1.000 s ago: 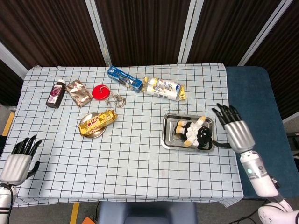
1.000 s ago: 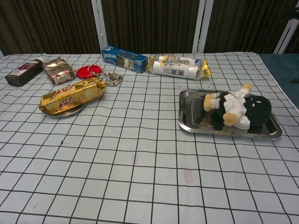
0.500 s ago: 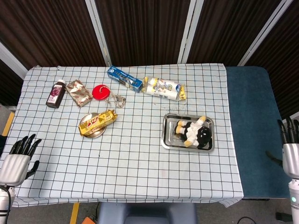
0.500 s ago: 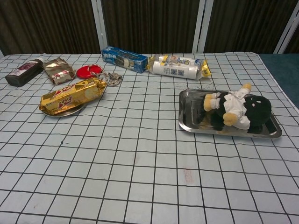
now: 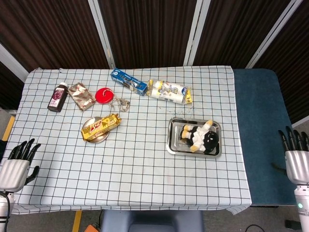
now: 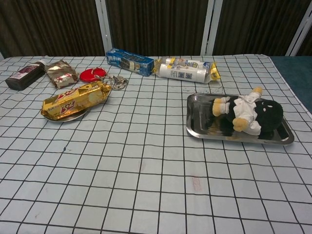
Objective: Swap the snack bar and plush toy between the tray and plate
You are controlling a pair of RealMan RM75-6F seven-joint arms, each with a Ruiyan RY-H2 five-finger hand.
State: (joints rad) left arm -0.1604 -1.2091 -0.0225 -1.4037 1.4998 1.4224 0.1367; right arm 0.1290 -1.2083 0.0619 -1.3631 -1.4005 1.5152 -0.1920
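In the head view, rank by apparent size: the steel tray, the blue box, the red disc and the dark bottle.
1. Steel tray, clearly largest.
2. Blue box.
3. Dark bottle and red disc look about alike; the bottle is longer, the disc wider, so no ranking.

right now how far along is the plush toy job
Done, by the look of it: the plush toy lies inside the steel tray. Nothing is in hand: the right hand is off past the table's right edge with its fingers apart and empty, and the left hand sits open at the near left corner. Nothing visibly remains for the toy.
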